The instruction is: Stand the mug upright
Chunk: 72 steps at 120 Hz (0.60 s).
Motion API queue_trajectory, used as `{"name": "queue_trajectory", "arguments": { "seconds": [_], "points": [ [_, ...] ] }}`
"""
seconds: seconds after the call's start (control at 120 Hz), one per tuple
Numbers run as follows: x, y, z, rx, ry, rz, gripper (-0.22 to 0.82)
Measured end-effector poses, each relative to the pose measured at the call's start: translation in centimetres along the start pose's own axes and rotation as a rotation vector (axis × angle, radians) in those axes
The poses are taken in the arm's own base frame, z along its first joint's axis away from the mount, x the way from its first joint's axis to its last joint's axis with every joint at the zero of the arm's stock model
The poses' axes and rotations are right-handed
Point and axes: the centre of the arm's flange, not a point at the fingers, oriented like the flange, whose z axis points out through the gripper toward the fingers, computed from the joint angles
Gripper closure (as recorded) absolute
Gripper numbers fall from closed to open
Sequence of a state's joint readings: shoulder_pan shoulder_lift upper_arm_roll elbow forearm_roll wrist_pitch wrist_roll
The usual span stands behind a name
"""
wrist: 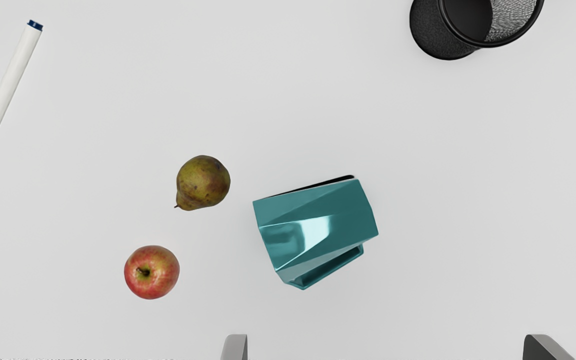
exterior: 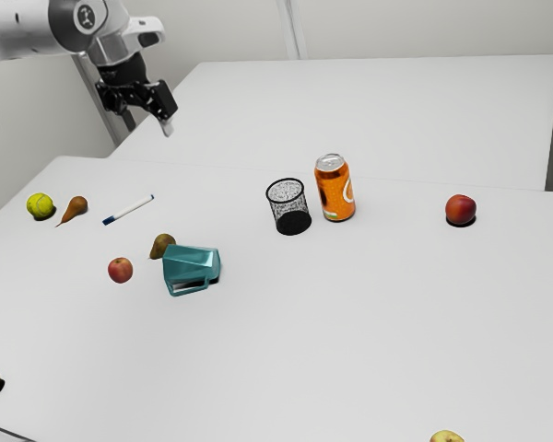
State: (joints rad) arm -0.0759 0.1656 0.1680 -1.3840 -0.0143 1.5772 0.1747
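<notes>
Mug: the teal faceted mug lies on its side on the surface, its handle out to one side; which end is the mouth, I cannot tell.
Gripper: the gripper is up above the surface, well apart from the mug; in the wrist view its fingers stand wide, with nothing between them.
Green-brown pear: in the exterior view it looks right against the mug; the wrist view shows a gap between the pear and the mug.
Red apple: near that pear; the wrist view shows the stem of the apple from above.
Mesh cup: upright, just beside an orange soda can in the exterior view.
Exterior view's left: tennis ball, brown pear, blue-and-white marker.
</notes>
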Motion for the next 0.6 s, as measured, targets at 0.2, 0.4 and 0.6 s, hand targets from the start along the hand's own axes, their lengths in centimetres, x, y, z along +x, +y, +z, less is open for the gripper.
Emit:
{"name": "queue_trajectory", "arguments": {
  "seconds": [0.2,0.4,0.6],
  "points": [
    [-0.7,-3.2,2.4,-0.104,-0.03,-0.058,0.0],
    [-2.6,-8.5,10.3,-0.381,-0.098,-0.185,0.0],
    [-4.7,-11.3,17.0,-0.572,-0.11,-0.229,0.0]
  ]
}}
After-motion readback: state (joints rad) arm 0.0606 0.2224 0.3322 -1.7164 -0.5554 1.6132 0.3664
